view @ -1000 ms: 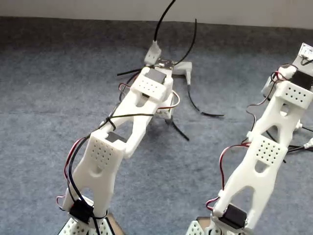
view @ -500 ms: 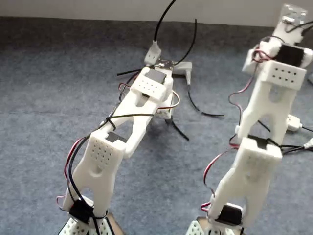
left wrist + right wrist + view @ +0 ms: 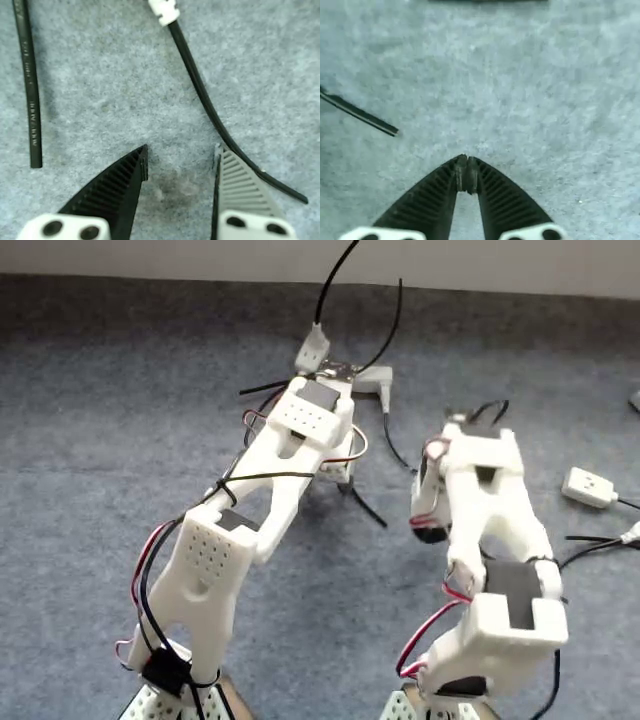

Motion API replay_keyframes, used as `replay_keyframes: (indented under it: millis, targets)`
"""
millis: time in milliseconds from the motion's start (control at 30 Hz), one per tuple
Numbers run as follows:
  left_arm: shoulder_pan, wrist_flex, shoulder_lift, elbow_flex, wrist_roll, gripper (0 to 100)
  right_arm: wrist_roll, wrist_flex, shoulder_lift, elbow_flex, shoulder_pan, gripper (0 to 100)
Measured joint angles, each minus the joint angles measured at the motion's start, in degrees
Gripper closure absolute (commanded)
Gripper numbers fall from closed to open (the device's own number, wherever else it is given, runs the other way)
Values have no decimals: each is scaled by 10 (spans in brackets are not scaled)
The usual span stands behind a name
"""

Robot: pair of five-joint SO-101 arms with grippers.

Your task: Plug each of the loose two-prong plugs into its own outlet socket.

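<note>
Plugs are what I am after, and one white plug (image 3: 162, 10) lies on the carpet (image 3: 110, 430) ahead of my left gripper (image 3: 180, 160), its black cord (image 3: 200, 90) trailing back to pass just beside the pale finger. That gripper hangs low with its fingers spread and nothing between them. A second loose length of cable (image 3: 27, 85) lies well off to the other side. My right gripper (image 3: 467, 172) is pressed together on nothing, pointed down at bare carpet with only a cut cord end (image 3: 362, 116) nearby. From the high view, the left arm (image 3: 270, 480) stretches out to a cluster of white connectors (image 3: 345, 370) at the far middle of the table, and I cannot tell whether any of them are joined. A white socket block (image 3: 588, 487) sits alone to the right, well apart from both arms, with nothing plugged into it. My reading is that the job is at best partly done, with at least that socket left to fill. The surface is grey-blue carpet throughout, ending at a pale wall (image 3: 200, 258) along the far edge.
</note>
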Motion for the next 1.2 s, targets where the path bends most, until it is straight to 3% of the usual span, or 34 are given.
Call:
replay_keyframes:
  millis: [333,1200]
  targets:
    - [0,0,0,0,0,790,0,-179,-127,241,-35,986]
    - [4,-7,0,0,0,790,-2,-140,-35,236,-45,991]
